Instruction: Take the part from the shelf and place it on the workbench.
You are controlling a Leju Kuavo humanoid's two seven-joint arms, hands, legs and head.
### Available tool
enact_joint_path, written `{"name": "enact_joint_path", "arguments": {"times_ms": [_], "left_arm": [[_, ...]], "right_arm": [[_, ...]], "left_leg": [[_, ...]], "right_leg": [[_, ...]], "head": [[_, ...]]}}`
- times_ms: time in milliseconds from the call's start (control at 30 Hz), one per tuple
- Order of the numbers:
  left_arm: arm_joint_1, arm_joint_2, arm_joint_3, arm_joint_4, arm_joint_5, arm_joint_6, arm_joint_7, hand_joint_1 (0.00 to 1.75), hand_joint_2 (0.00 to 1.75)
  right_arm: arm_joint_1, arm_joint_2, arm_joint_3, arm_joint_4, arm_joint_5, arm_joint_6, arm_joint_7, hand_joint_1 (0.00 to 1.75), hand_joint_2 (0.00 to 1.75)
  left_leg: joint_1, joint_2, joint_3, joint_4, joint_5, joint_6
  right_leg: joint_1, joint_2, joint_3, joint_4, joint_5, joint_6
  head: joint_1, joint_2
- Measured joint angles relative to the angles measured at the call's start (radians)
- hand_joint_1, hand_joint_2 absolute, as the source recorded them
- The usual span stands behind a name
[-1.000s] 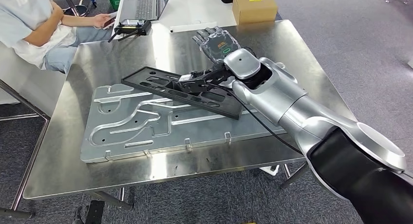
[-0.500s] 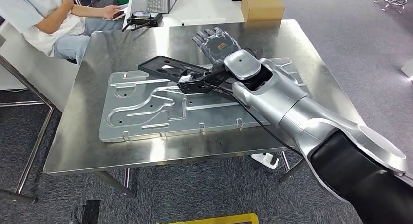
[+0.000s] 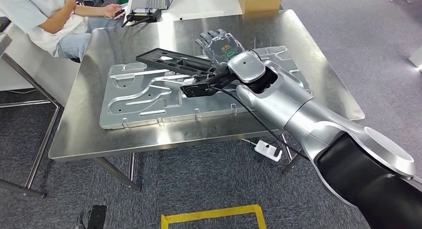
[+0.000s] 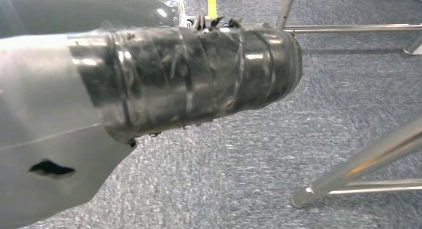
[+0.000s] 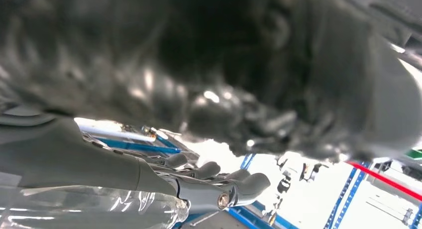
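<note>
Step in hand: backing away from the table after placement. The right hand (image 3: 221, 45) has released the flat black plastic part with rectangular cut-outs (image 3: 174, 59), fingers extended over the near end. The part rests on the large embossed grey metal plate (image 3: 149, 97), which lies on the stainless-steel surface (image 3: 89, 134). The far end of the part appears at or near the plate. The next move likely calls for drawing the empty hand further away from the part. The left hand (image 4: 189, 74) hangs near the floor; its fingers cannot be seen.
</note>
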Motion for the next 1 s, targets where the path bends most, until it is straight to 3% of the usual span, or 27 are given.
{"name": "enact_joint_path", "arguments": {"times_ms": [33,100,133,200,267,333,367,433,500,533,567,600,633,700,733,767,833,867,900,1000], "left_arm": [[0.0,0.0,0.0,0.0,0.0,0.0,0.0,0.0,0.0],[0.0,0.0,0.0,0.0,-0.001,0.0,0.0,0.0,0.0],[-0.001,0.0,0.0,0.0,-0.001,0.0,0.001,0.0,0.0],[-0.004,0.0,0.0,0.0,-0.003,0.0,0.001,0.0,0.0],[-0.005,0.0,0.0,0.0,-0.005,0.0,0.002,0.0,0.0],[-0.005,0.0,0.0,0.0,-0.007,0.0,0.002,0.0,0.0],[-0.005,0.0,0.0,0.0,-0.008,0.0,0.003,0.0,0.0],[-0.006,0.0,0.0,0.0,-0.01,0.0,0.003,0.0,0.0],[-0.007,0.0,0.0,0.0,-0.014,0.0,0.004,0.0,0.0],[-0.007,0.0,0.0,0.0,-0.016,0.0,0.005,0.0,0.0],[-0.007,0.0,0.001,0.0,-0.018,0.0,0.006,0.0,0.0],[-0.007,0.0,0.002,0.0,-0.019,0.0,0.007,0.0,0.0],[-0.007,0.0,0.004,0.0,-0.019,0.0,0.007,0.0,0.0],[-0.006,-0.001,0.007,0.0,-0.02,0.0,0.008,0.0,0.0],[-0.006,-0.001,0.009,0.0,-0.021,0.0,0.008,0.0,0.0],[-0.006,-0.002,0.011,0.0,-0.022,0.0,0.008,0.0,0.0],[-0.006,0.0,0.014,0.0,-0.022,0.0,0.008,0.0,0.0],[-0.005,0.0,0.015,0.0,-0.022,0.0,0.008,0.0,0.0],[-0.004,0.0,0.016,0.0,-0.023,0.0,0.008,0.0,0.0],[-0.004,0.0,0.016,0.0,-0.027,0.0,0.009,0.0,0.0]], "right_arm": [[0.001,0.0,0.0,0.0,0.0,0.0,0.0,0.0,0.0],[0.002,0.0,0.0,0.0,0.0,0.001,0.0,0.0,0.0],[0.002,0.0,0.0,0.0,0.0,0.002,0.0,0.0,0.0],[0.001,-0.001,0.0,-0.002,0.0,0.002,0.0,0.0,0.0],[0.0,-0.002,0.0,-0.004,0.0,0.005,0.0,0.0,0.0],[0.002,-0.004,0.0,-0.005,0.0,0.009,0.0,0.0,0.0],[0.003,-0.006,0.0,-0.005,0.0,0.011,0.0,0.0,0.0],[0.004,-0.008,0.0,-0.005,0.0,0.012,0.0,0.0,0.0],[0.006,-0.008,0.0,-0.005,0.0,0.011,0.0,0.0,0.0],[0.007,-0.008,0.0,-0.005,0.0,0.011,0.0,0.0,0.0],[0.009,-0.008,0.0,-0.005,0.0,0.011,0.0,0.0,0.0],[0.01,-0.008,0.0,-0.005,0.0,0.012,0.0,0.0,0.0],[0.01,-0.008,0.0,-0.005,0.0,0.011,0.0,0.0,0.0],[0.006,-0.007,0.0,-0.008,0.0,0.011,0.0,0.0,0.0],[0.005,-0.007,0.0,-0.01,0.0,0.01,0.0,0.0,0.0],[0.003,-0.006,0.0,-0.011,0.0,0.01,0.0,0.0,0.0],[0.003,-0.006,0.0,-0.012,0.0,0.011,0.0,0.0,0.0],[0.003,-0.005,0.0,-0.013,0.0,0.011,0.0,0.0,0.0],[0.004,-0.005,0.0,-0.013,-0.001,0.011,0.0,0.0,0.0],[0.005,-0.003,0.0,-0.014,-0.002,0.012,0.0,0.0,0.0]], "left_leg": [[0.002,0.0,0.002,0.039,-0.002,-0.004],[0.006,0.0,0.047,0.031,0.045,-0.009],[0.007,0.0,0.091,-0.018,0.066,-0.011],[0.004,-0.002,0.19,-0.15,0.055,-0.006],[-0.003,-0.004,0.233,-0.223,0.029,0.008],[-0.002,-0.001,0.22,-0.231,0.043,0.027],[-0.001,0.001,0.211,-0.232,0.054,0.037],[0.0,0.006,0.188,-0.235,0.079,0.054],[-0.004,0.007,0.159,-0.233,0.102,0.063],[-0.007,0.007,0.144,-0.232,0.112,0.064],[-0.009,0.007,0.13,-0.23,0.122,0.064],[-0.011,0.007,0.116,-0.227,0.132,0.064],[-0.012,0.006,0.103,-0.223,0.141,0.062],[-0.014,0.004,0.083,-0.217,0.155,0.055],[-0.014,0.004,0.079,-0.217,0.164,0.05],[-0.014,0.004,0.077,-0.22,0.173,0.044],[-0.012,0.004,0.075,-0.228,0.188,0.032],[-0.011,0.003,0.069,-0.223,0.179,0.026],[-0.01,0.003,0.058,-0.201,0.149,0.02],[-0.003,0.002,0.013,-0.035,0.009,0.001]], "right_leg": [[-0.001,0.0,-0.015,0.001,0.011,0.002],[-0.004,0.0,-0.046,0.006,0.032,0.008],[-0.006,0.0,-0.058,0.009,0.041,0.013],[-0.005,0.0,-0.076,0.015,0.055,0.025],[-0.004,-0.002,-0.081,0.012,0.073,0.038],[-0.004,-0.002,-0.085,0.006,0.085,0.051],[-0.004,-0.001,-0.093,0.014,0.071,0.055],[-0.005,0.0,-0.125,0.092,-0.012,0.059],[-0.003,0.0,-0.16,0.231,-0.103,0.061],[-0.003,0.0,-0.164,0.284,-0.117,0.061],[-0.002,0.0,-0.153,0.307,-0.108,0.06],[-0.001,0.0,-0.125,0.293,-0.086,0.056],[0.002,0.0,-0.08,0.245,-0.065,0.049],[0.011,-0.001,0.022,0.11,-0.065,0.033],[0.015,-0.001,0.055,0.06,-0.073,0.028],[0.018,-0.002,0.071,0.03,-0.079,0.026],[0.016,-0.003,0.066,0.011,-0.062,0.021],[0.013,-0.004,0.061,0.004,-0.051,0.016],[0.008,-0.006,0.052,-0.002,-0.037,0.01],[0.004,-0.008,0.01,-0.006,0.001,-0.001]], "head": [[0.0,0.0],[0.0,0.0],[0.0,0.0],[0.0,0.0],[-0.001,0.0],[0.0,0.0],[0.001,0.0],[0.004,0.0],[0.005,0.0],[0.005,0.0],[0.005,0.0],[0.005,0.0],[0.006,0.0],[0.004,0.0],[0.004,0.0],[0.004,0.0],[0.006,0.0],[0.007,0.0],[0.005,0.0],[-0.002,0.0]]}}
